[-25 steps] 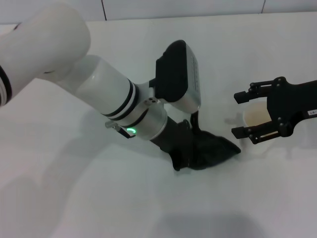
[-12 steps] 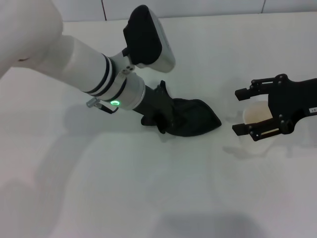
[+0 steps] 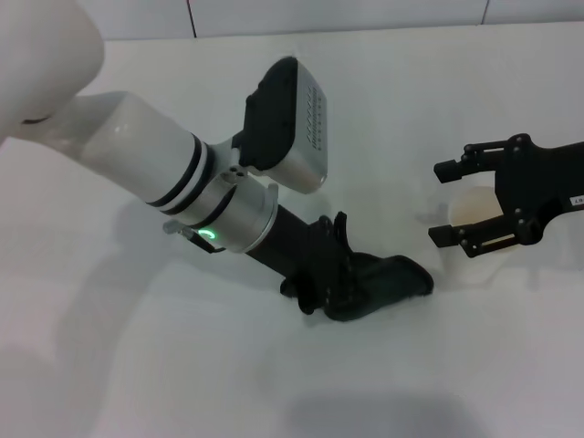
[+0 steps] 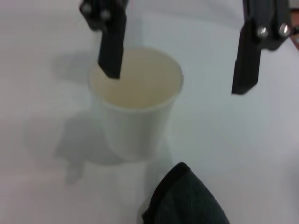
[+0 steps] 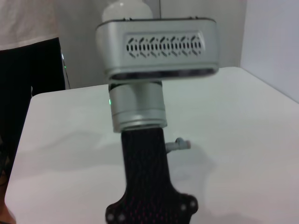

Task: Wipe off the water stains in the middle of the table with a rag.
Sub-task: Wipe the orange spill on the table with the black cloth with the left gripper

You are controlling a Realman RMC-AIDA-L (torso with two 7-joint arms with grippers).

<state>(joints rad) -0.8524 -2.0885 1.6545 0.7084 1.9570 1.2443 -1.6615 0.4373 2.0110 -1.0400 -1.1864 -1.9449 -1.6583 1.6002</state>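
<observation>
My left gripper (image 3: 345, 281) is shut on the dark rag (image 3: 394, 281) and presses it onto the white table (image 3: 274, 383) near the middle, just left of a white paper cup (image 3: 473, 212). A corner of the rag (image 4: 184, 200) shows in the left wrist view, right in front of the cup (image 4: 135, 112). My right gripper (image 3: 442, 204) is open and hovers around the cup, one finger (image 4: 112, 42) over its rim and the other (image 4: 250, 51) apart beside it. The water stains are hidden or out of view.
The cup is pale beige inside. The left arm's grey wrist housing (image 5: 159, 46) fills the right wrist view, with the table's far edge (image 5: 42, 95) and a dark-clothed figure (image 5: 28, 65) behind it. A grey seam (image 3: 383, 27) runs along the table's back.
My left gripper has dragged the rag back toward me and to the right, close to the cup. The right gripper has stayed over the cup.
</observation>
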